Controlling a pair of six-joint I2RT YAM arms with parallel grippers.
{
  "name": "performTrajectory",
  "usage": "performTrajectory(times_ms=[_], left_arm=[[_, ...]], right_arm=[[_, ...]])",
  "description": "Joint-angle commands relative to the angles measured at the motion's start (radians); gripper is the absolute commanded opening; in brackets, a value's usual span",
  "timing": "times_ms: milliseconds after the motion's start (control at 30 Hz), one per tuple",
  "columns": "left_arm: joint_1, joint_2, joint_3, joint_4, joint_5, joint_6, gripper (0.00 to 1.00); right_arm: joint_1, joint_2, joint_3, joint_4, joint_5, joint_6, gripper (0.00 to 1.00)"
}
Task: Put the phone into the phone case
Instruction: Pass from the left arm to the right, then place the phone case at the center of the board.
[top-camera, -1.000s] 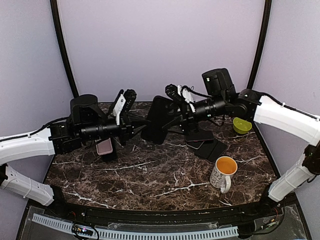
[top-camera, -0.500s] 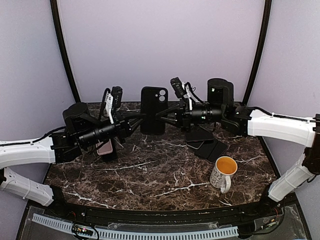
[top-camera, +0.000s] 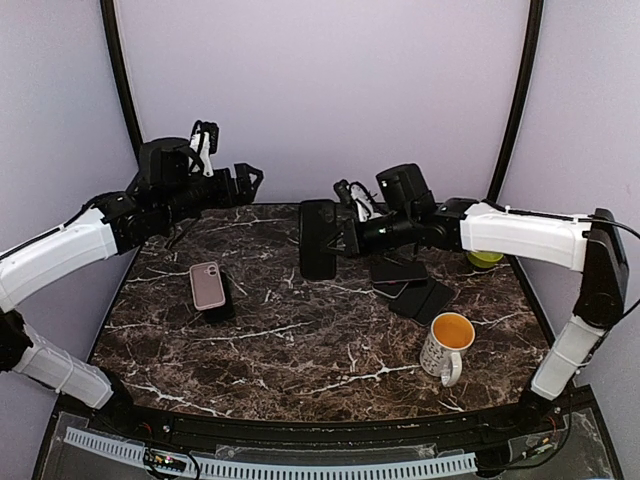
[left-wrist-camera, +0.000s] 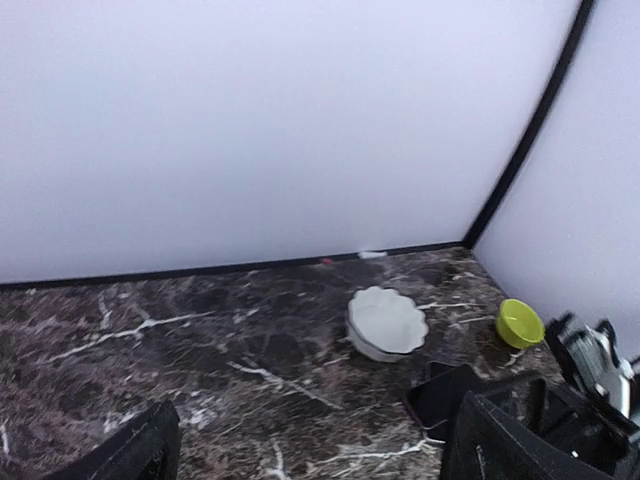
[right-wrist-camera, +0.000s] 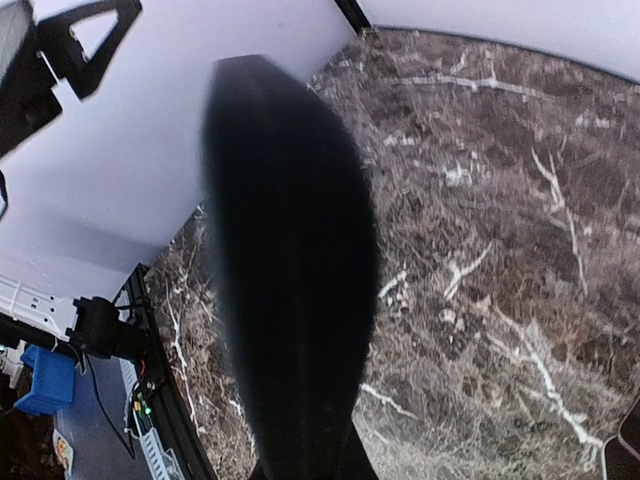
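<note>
Your right arm (top-camera: 520, 235) is carrying the load alone. Its jaws are pinched tight on the right-hand edge of the black slab (top-camera: 318, 238), which stands upright over the back middle of the desk (top-camera: 300, 350). Your left arm (top-camera: 70, 250) is up high over the far-left corner, jaws spread wide with nothing between them, well apart from the slab.

Watch that grip. It's one pinch on one edge of a tall, flat thing, so any quick wrist turn could let the slab pivot or slide out and drop onto the marble. The pile of dark handsets (top-camera: 405, 285) lies just beneath your right arm, so a low sweep could knock them. The mug (top-camera: 447, 345) is nearer you, clear unless you pull back. If phone and case are only half seated, a squeeze at the edge could pop them apart.

Here is what you can't read from these views. I can't tell whether the slab is the phone, the case, or both together. The right wrist view shows the dark slab edge-on, with no finger contact visible. I can't tell whether the slab's lower end touches the desk. The pink phone (top-camera: 207, 285) at the left rests on something dark that I can't identify.
</note>
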Motion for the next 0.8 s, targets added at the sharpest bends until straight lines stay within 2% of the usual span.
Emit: performTrajectory(times_ms=[0, 100, 167, 333, 467, 767], left_arm=[[0.074, 0.075, 0.018, -0.206, -0.115, -0.080, 0.99], [0.107, 0.108, 0.002, -0.231, -0.057, -0.158, 0.99], [0.111, 0.107, -0.037, -0.217, -0.031, -0.160, 0.99], [0.112, 0.061, -0.182, -0.092, -0.094, -0.089, 0.99], [0.115, 0.072, -0.159, -0.119, -0.102, -0.027, 0.99], [0.117, 0.054, -0.197, -0.078, -0.098, -0.008, 0.99]], right_arm=[[0.021, 0.064, 0.010, -0.068, -0.023, 0.141, 0.00], [0.037, 0.116, 0.013, -0.079, -0.043, 0.174, 0.00], [0.051, 0.143, 0.013, -0.075, -0.054, 0.188, 0.00], [0.062, 0.213, 0.015, -0.066, -0.073, 0.215, 0.00], [0.066, 0.255, 0.015, -0.040, -0.087, 0.235, 0.00], [0.071, 0.323, -0.010, 0.034, -0.131, 0.298, 0.00]])
